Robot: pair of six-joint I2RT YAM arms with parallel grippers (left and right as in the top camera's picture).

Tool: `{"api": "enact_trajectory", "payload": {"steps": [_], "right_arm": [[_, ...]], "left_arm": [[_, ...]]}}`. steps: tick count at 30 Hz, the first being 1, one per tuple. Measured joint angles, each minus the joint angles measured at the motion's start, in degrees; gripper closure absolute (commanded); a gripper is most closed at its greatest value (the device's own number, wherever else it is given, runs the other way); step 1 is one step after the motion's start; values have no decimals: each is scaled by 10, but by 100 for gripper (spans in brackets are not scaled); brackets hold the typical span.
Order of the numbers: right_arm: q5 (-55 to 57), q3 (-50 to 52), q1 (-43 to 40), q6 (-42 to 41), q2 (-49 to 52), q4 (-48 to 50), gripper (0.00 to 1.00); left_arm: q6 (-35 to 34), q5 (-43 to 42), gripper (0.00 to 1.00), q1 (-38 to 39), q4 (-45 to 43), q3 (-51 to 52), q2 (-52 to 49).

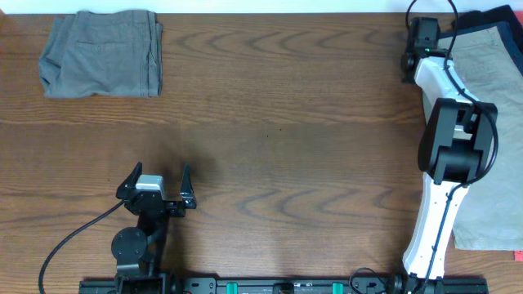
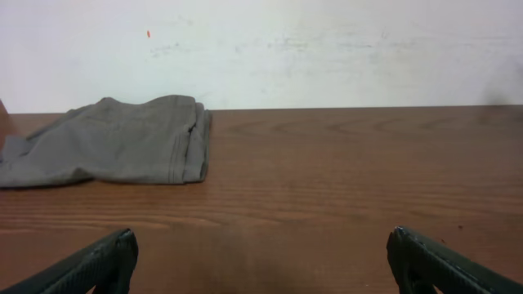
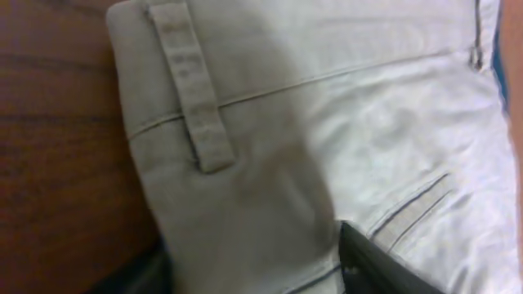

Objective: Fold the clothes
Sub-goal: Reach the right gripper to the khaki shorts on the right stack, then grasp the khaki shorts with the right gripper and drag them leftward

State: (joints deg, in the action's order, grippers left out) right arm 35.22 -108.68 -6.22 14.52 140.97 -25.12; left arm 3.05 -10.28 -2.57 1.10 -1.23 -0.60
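Observation:
A folded grey garment lies at the table's far left; it also shows in the left wrist view. My left gripper is open and empty near the front edge, its fingers wide apart over bare wood. Light khaki trousers lie spread along the right edge. My right gripper is at their far left corner. In the right wrist view its fingers are closing on the cloth near a pocket. The left finger shows beside the cloth's edge.
A dark blue garment lies under the khaki trousers at the far right corner. A small red mark sits at the right edge near the front. The white wall runs along the table's back edge.

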Motion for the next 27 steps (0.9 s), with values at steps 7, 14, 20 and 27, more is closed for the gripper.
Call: {"api": "enact_trajectory", "payload": {"steps": [7, 14, 20, 27], "right_arm": [[-5, -9, 1, -36, 1, -28, 99], [-5, -38, 1, -73, 0, -73, 99], [-3, -41, 1, -115, -17, -100, 99], [3, -41, 0, -170, -98, -148, 99]], "left_arm": [[0, 0, 2, 0, 0, 0, 0], [0, 0, 2, 0, 0, 0, 0], [0, 0, 2, 0, 0, 0, 0], [0, 0, 2, 0, 0, 0, 0]]}}
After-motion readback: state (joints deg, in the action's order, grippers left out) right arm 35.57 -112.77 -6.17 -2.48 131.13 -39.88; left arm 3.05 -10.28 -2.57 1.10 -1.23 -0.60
